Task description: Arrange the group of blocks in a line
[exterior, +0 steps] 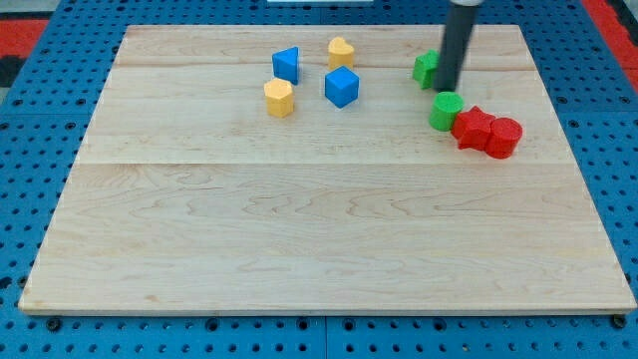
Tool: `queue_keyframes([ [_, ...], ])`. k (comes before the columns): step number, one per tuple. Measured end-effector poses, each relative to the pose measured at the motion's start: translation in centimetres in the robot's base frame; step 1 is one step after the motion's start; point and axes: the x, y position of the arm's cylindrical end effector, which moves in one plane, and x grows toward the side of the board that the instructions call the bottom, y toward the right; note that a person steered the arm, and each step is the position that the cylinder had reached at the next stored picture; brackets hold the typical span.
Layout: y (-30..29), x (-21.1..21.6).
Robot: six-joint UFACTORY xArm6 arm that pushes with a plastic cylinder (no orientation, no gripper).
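we are seeing our rod coming down from the view's top, nearly upright, and my tip (448, 90) is resting on the wooden board (299, 239) at the upper right part; there is no claw on this arm, so there is nothing to open or close. the tip is standing just beside a green block (427, 68), partly hiding its right side, and just above a green cylinder (446, 110). this cylinder is touching a red block (473, 128), which is touching a red cylinder (504, 137); these three are making a short row whose long axis is sloping down toward the view's right. well apart, toward the view's left, a blue block (286, 65), a yellow block (341, 52), a blue cube (341, 87) and a yellow hexagonal block (279, 98) are lying in a loose cluster, not in one line. around the board a blue perforated table (40, 120) is showing.
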Motion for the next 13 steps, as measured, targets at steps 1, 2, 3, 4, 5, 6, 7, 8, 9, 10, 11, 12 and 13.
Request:
queue_keyframes([
  [1, 3.2, -1.9],
  [2, 0.1, -3.6],
  [3, -0.8, -1.5],
  [4, 5.1, 0.8],
  [5, 5.9, 4.5],
  [6, 1.3, 6.0],
  [7, -3.8, 5.9],
  [8, -5.4, 6.7],
  [9, -1.2, 7.3],
  [10, 1.5, 8.0],
  [11, 1.4, 10.1],
  [12, -2.7, 12.5],
  [13, -8.1, 13.0],
])
